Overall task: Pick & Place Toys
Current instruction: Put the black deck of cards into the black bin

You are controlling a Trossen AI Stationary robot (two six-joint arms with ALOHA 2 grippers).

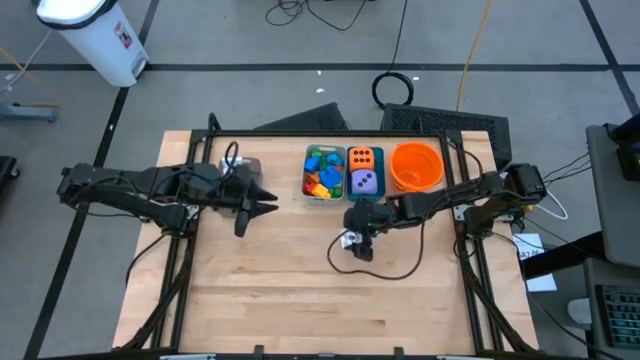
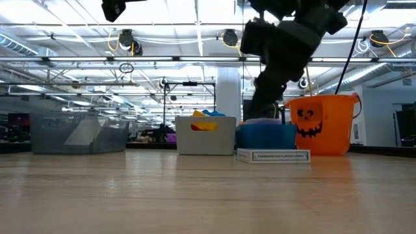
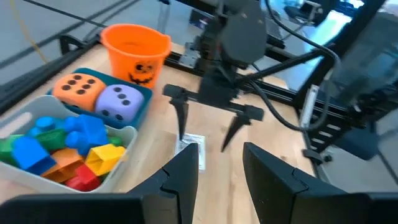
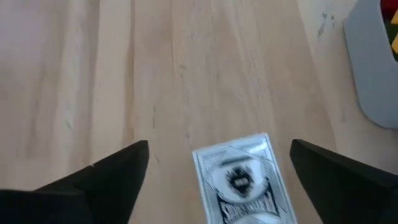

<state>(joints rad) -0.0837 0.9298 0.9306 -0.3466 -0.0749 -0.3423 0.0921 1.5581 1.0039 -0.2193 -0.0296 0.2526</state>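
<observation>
1. White printed packet (image 4: pixel 242 180) – a flat rectangular box with a dark ornate emblem on its upper face and a line of print along its long edge. It lies flat on the wooden table, in front of the teal bin (image 1: pixel 364 196) and apart from it.
2. Orange black-dotted die (image 1: pixel 363 158) – rests in the teal bin, at the far end.
3. Purple dark-dotted die (image 1: pixel 366 183) – rests in the teal bin, at the near end, touching the orange die.
4. Plastic bricks (image 1: pixel 323 174) – blue, green, yellow, orange and red, heaped loosely in the grey bin (image 3: pixel 118 180) directly beside the teal bin.
</observation>
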